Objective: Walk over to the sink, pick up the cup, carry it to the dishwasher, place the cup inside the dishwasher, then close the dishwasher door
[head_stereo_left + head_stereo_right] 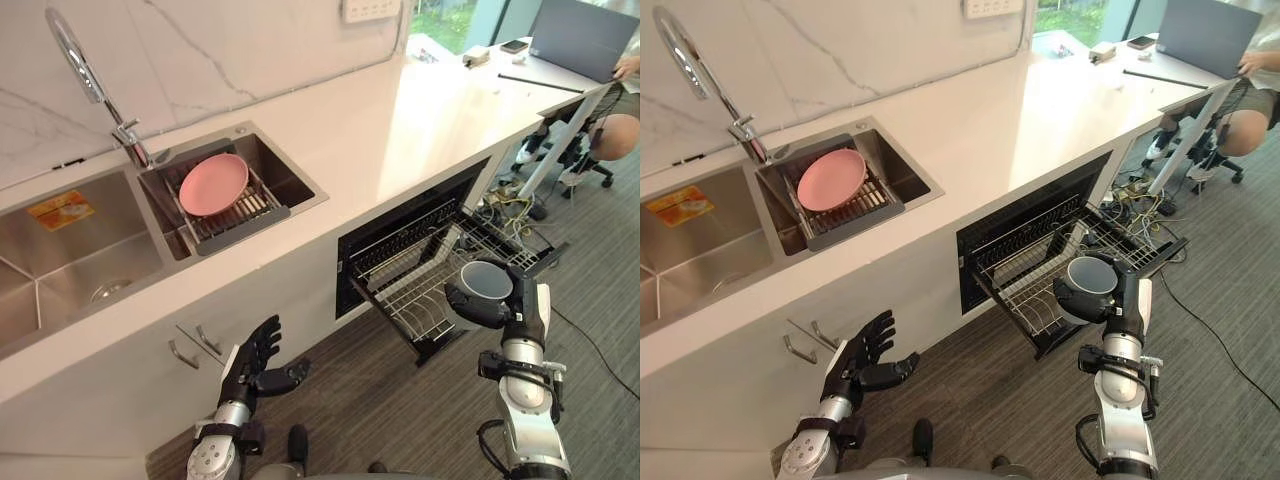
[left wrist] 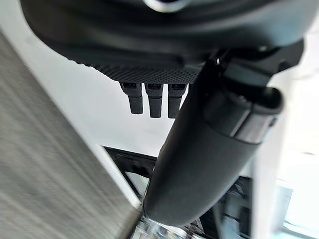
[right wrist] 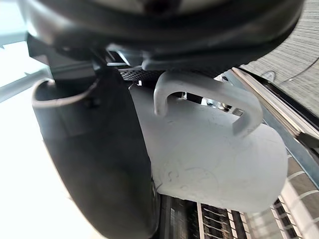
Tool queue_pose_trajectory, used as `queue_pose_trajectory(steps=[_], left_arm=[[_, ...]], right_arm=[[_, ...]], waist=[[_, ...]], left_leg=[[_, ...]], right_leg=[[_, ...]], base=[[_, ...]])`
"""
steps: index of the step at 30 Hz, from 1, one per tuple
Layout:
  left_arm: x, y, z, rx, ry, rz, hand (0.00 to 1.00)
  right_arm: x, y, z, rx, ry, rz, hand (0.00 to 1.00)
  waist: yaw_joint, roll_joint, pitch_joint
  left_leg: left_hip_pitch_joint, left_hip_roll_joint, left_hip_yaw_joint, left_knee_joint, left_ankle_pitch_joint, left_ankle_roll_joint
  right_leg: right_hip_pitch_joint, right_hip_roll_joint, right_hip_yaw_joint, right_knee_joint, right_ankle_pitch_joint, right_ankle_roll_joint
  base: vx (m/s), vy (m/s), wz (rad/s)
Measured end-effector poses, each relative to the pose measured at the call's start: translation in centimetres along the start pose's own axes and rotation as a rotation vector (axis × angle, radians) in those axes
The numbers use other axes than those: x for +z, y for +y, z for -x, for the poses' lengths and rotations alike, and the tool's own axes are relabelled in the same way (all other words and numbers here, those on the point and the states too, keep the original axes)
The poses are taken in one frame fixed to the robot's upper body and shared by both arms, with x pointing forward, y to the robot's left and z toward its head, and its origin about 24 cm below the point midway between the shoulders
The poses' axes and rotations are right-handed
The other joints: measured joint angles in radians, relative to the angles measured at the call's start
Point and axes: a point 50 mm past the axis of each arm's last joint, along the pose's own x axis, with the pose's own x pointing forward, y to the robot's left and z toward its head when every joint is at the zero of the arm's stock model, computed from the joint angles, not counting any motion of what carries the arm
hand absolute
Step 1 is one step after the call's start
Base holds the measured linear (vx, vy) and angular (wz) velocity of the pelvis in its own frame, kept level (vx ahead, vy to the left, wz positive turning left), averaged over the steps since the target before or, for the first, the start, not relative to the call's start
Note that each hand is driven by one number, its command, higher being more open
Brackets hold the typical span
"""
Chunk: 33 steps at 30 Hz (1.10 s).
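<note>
Where the wire rack (image 1: 405, 285) stands drawn out of the dishwasher (image 1: 372, 232), the cup (image 1: 485, 281) hangs over the rack's outer corner, its body gripped by the curled right hand (image 1: 522, 302). Carpeted floor (image 1: 390, 400) lies open before the dishwasher. The left hand (image 1: 256, 362) is open, fingers spread, before the cabinet front (image 1: 130, 390) left of the dishwasher. Further left, the sink (image 1: 296, 178) holds a pink plate (image 1: 213, 184) on a drainer (image 1: 235, 215).

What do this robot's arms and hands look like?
The left arm and right arm are silver-grey rounded segments with dark bands near the wrist. The left hand and right hand are dark, with slim fingers and a thicker thumb; dotted texture lines the palm.
</note>
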Motion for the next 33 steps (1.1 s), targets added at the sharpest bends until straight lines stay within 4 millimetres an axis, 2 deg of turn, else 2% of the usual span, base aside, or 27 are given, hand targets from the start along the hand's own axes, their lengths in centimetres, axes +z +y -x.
queue_pose_trajectory(steps=[6,11,15,19,26,27,33], left_arm=[[0.1,1.5,-1.0,0.075,0.003,0.000,0.90],[0.9,2.9,-2.1,0.162,-0.023,0.001,0.90],[1.5,3.6,-2.6,0.200,-0.055,0.003,0.90],[1.9,4.2,-3.0,0.235,-0.077,0.036,0.90],[2.6,4.6,-3.7,0.264,-0.097,0.045,0.90],[2.7,4.6,-3.9,0.264,-0.104,0.046,0.90],[3.0,4.5,-4.3,0.276,-0.113,0.064,0.90]], right_arm=[[3.0,-0.2,-4.0,-0.011,-0.088,0.022,0.30],[5.3,-0.7,-6.8,-0.041,-0.131,0.048,0.30],[6.2,-1.1,-8.1,-0.048,-0.133,0.074,0.30],[7.8,-1.7,-9.4,-0.072,-0.157,0.080,0.30],[8.9,-2.3,-10.6,-0.099,-0.161,0.106,0.30],[8.9,-2.3,-10.7,-0.097,-0.159,0.113,0.90],[9.0,-1.6,-10.9,-0.080,-0.153,0.124,0.90]], waist=[[0.027,0.008,0.128],[0.035,0.019,0.219],[0.046,0.027,0.258],[0.052,0.044,0.308],[0.054,0.055,0.358],[0.055,0.058,0.363],[0.057,0.069,0.370]], left_leg=[[-0.079,0.004,-0.033,0.000,0.021,-0.003],[-0.136,-0.001,-0.057,0.000,0.041,-0.003],[-0.159,-0.002,-0.062,0.000,0.053,-0.009],[-0.183,0.000,-0.064,0.001,0.065,0.000],[-0.208,0.000,-0.067,0.000,0.069,-0.003],[-0.210,0.000,-0.067,0.000,0.069,-0.003],[-0.215,0.003,-0.066,0.000,0.069,-0.004]], right_leg=[[-0.088,0.009,-0.031,0.051,-0.001,0.000],[-0.152,0.008,-0.053,0.085,-0.008,0.002],[-0.185,0.008,-0.057,0.113,-0.020,-0.001],[-0.226,0.009,-0.058,0.148,-0.035,-0.004],[-0.276,0.010,-0.054,0.200,-0.061,-0.011],[-0.281,0.010,-0.054,0.204,-0.064,-0.013],[-0.288,0.012,-0.051,0.208,-0.066,-0.016]], base=[[-0.06,-0.001,0.15],[-0.03,-0.009,0.12],[0.02,-0.030,0.05],[0.02,-0.036,0.00],[0.02,-0.057,-0.01],[0.00,-0.057,-0.01],[0.00,-0.051,-0.01]])
